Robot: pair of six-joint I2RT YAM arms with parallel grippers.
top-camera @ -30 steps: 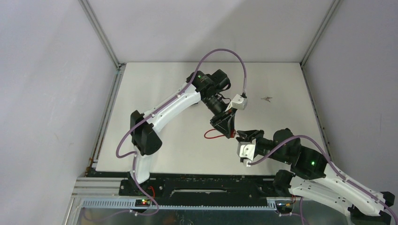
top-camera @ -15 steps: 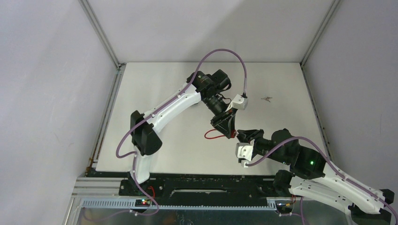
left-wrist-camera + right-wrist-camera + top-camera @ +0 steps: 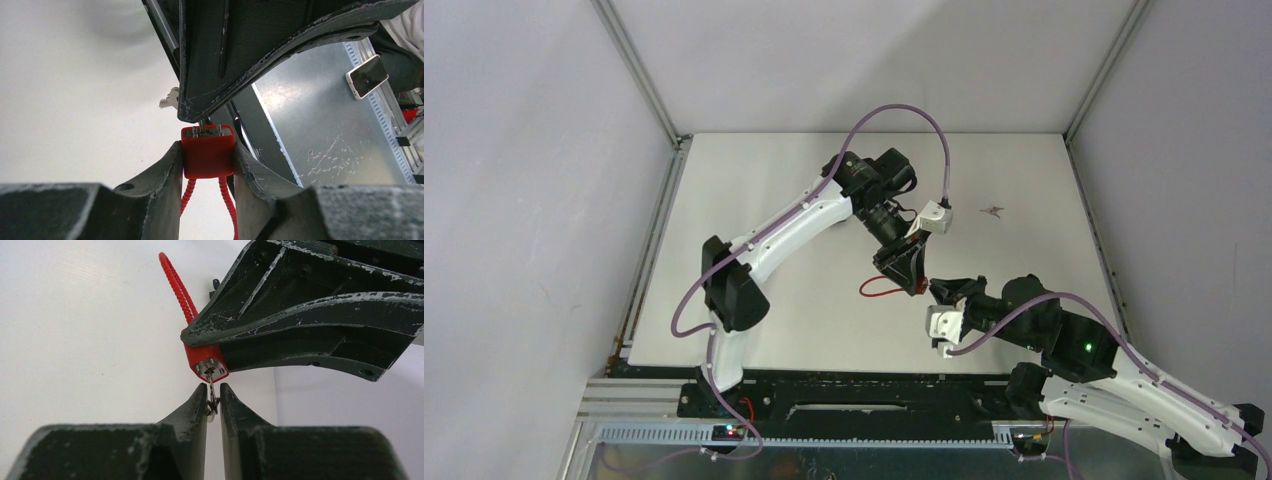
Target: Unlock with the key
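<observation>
"Where is the red lock (image 3: 208,152)?"

"Over the middle of the table (image 3: 764,180). The left gripper (image 3: 208,150) bends down from the back and squeezes it tight."

"And the key (image 3: 210,380)?"

"One key, stuck in the lock. The right gripper (image 3: 213,396) reaches in low from the front, with its fingers close on both sides of the key. I cannot tell if they pinch it."

"How many locks?"

"One, with one red loop (image 3: 175,282)."

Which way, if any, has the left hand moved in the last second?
No. The left hand, clamped on the lock, lies just as far from the table's far edge as before.
</observation>
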